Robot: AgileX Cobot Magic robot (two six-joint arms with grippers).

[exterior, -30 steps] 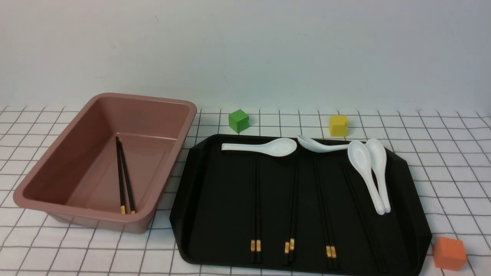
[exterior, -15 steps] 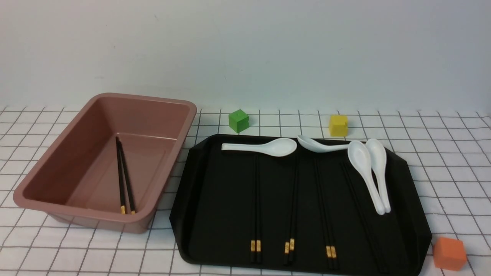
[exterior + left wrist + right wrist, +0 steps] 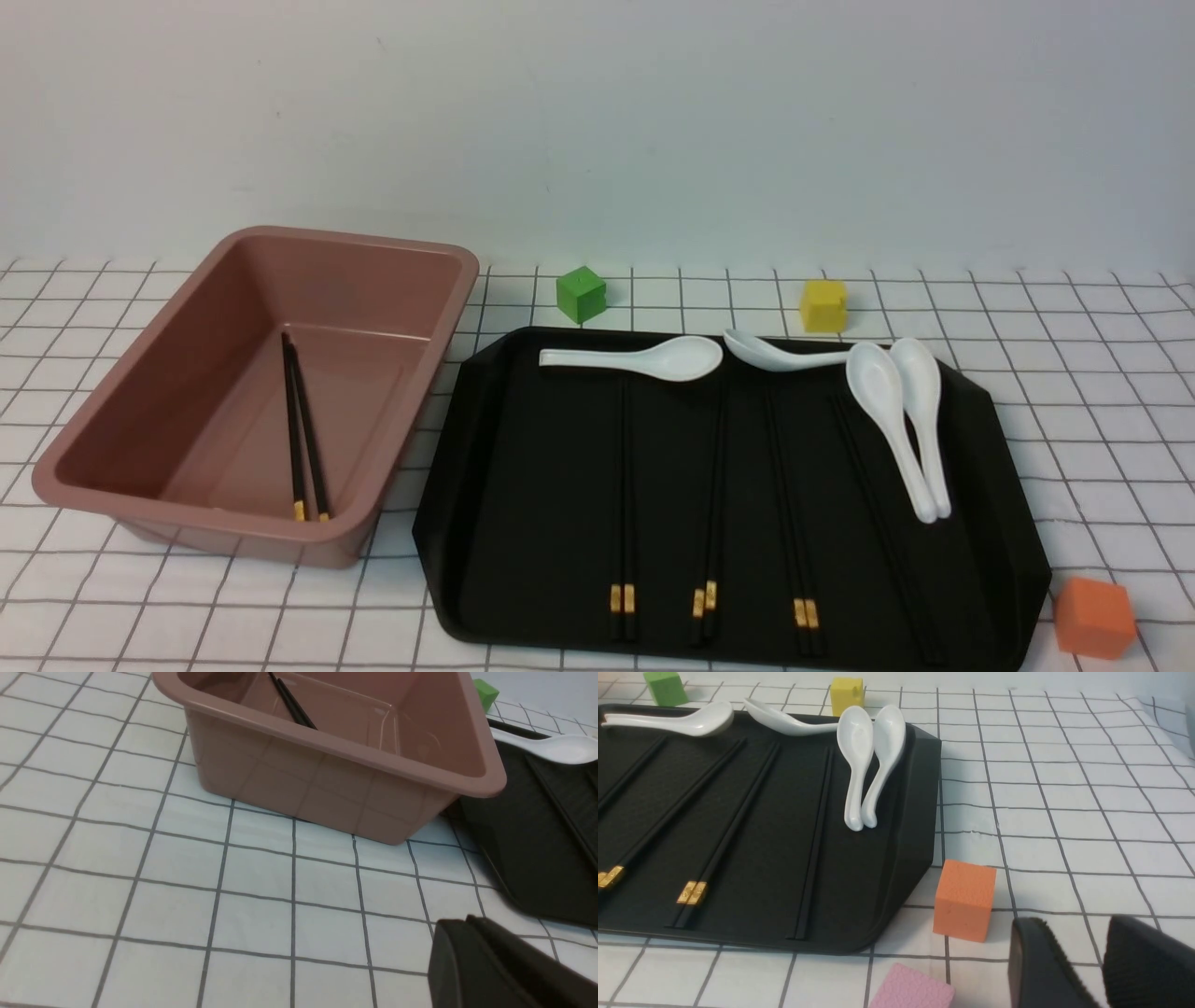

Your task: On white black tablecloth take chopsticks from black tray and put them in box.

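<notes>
The black tray [image 3: 532, 523] holds chopsticks [image 3: 717, 485]; the box [image 3: 383, 252], toward ten o'clock, holds two. Left gripper [image 3: 460, 927] is pressed together, right gripper [image 3: 1073, 935] spread. Only the right wrist view shows a pink block [image 3: 913, 988].

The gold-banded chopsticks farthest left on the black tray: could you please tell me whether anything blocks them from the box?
Only the box's own raised wall and the black tray's low rim stand between those chopsticks and the box's inside; no loose object is visible there.
</notes>
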